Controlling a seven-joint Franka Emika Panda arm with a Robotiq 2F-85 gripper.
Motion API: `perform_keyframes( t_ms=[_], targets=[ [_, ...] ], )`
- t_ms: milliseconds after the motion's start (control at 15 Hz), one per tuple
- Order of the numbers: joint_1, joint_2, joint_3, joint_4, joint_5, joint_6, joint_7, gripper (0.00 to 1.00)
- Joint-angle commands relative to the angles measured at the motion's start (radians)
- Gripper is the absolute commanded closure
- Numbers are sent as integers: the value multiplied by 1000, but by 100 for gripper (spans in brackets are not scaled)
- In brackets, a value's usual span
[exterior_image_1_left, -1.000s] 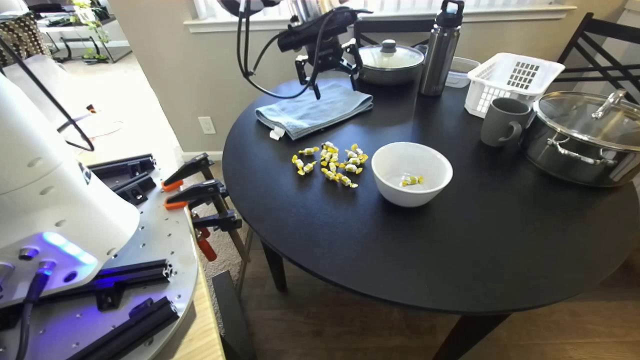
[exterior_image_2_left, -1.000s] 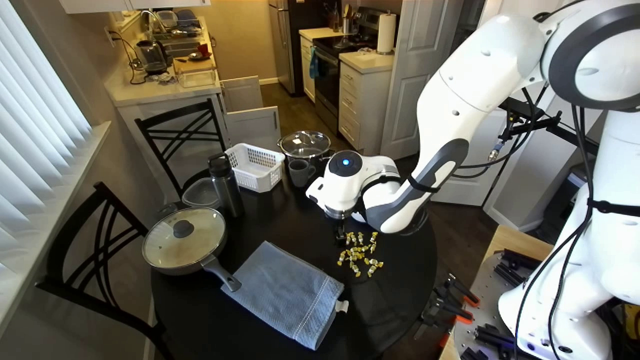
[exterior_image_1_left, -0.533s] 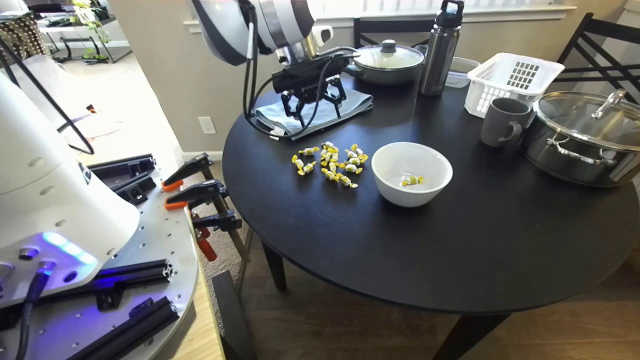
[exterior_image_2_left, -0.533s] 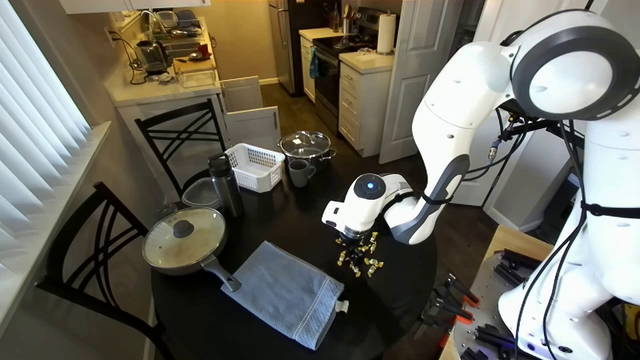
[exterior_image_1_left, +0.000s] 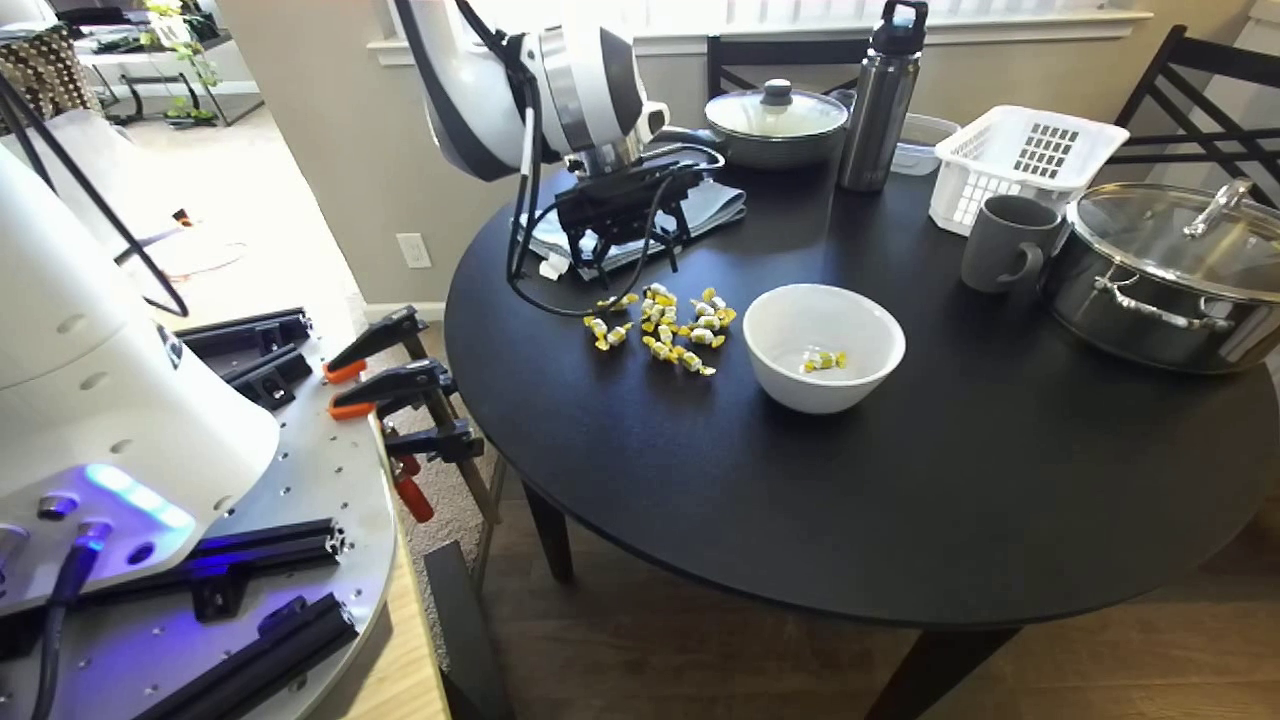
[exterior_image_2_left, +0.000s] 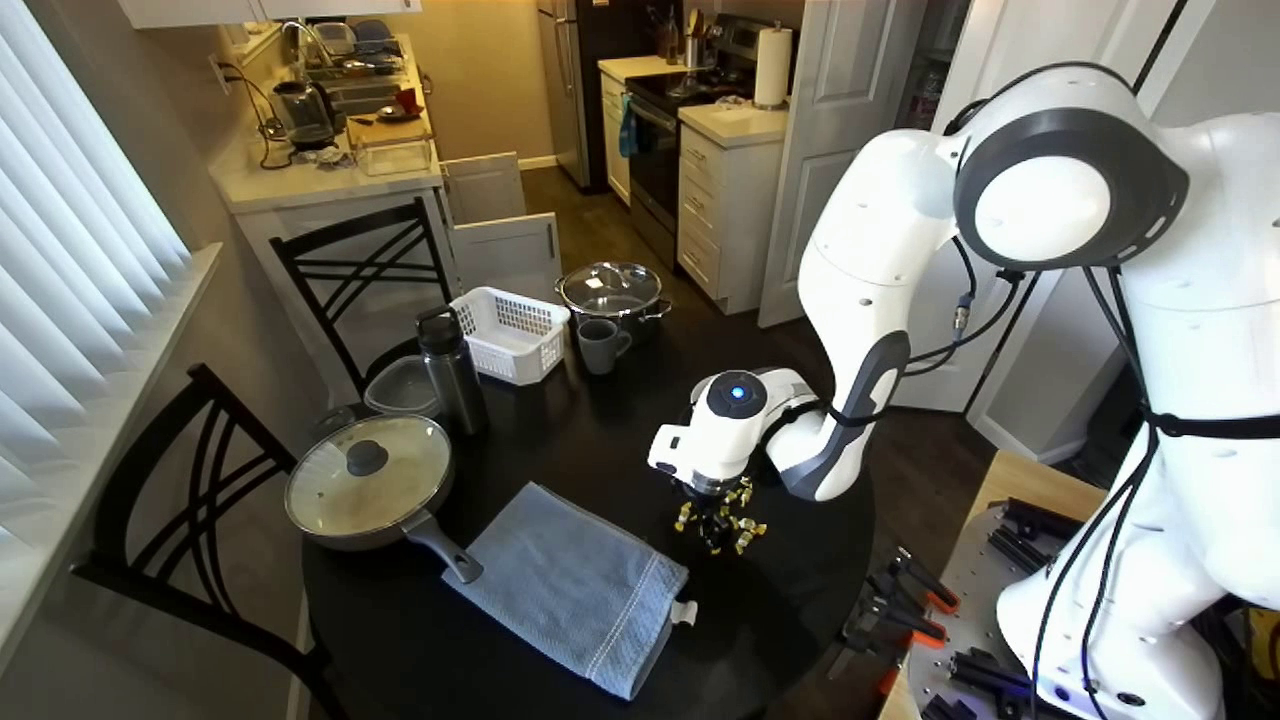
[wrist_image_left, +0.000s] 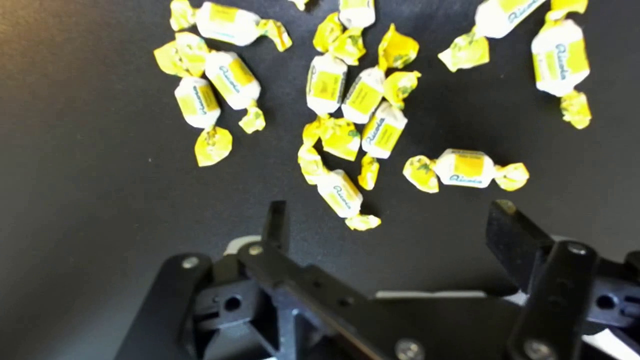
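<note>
The white arm (exterior_image_2_left: 876, 232) is sinking, and the hand (wrist_image_left: 390, 212) is coming down nearer the bench (exterior_image_1_left: 950, 490). In an exterior view the hand is hiding more yellow candies (exterior_image_2_left: 746, 525) than before.

Small wrapped candies (wrist_image_left: 325, 87), white and yellow with twisted yellow ends and Ricola lettering, lie flat in a loose scatter on the dark table (exterior_image_1_left: 800, 530) near the gripper (wrist_image_left: 393, 220), some touching in clumps, others apart.

Daylight whitens blinds (exterior_image_2_left: 80, 180); kitchen wall (exterior_image_2_left: 490, 100) warm yellow; far carpet (exterior_image_1_left: 270, 200) overexposed; wrist view slightly soft.
</note>
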Motion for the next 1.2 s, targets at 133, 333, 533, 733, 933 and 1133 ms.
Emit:
perform_keyframes(
  t_ms=[133, 333, 533, 733, 933, 1133],
  targets=[
    [-16, 43, 8, 36, 17, 20, 8, 0],
    [-23, 71, 13, 66, 45, 5, 20, 0],
    [-49, 111, 26, 97, 96, -2, 26, 0],
    [-80, 137, 48, 113, 147, -2, 21, 2],
    [-131, 144, 98, 107, 190, -2, 6, 27],
    [-181, 133, 145, 101, 206, -4, -2, 45]
  ],
)
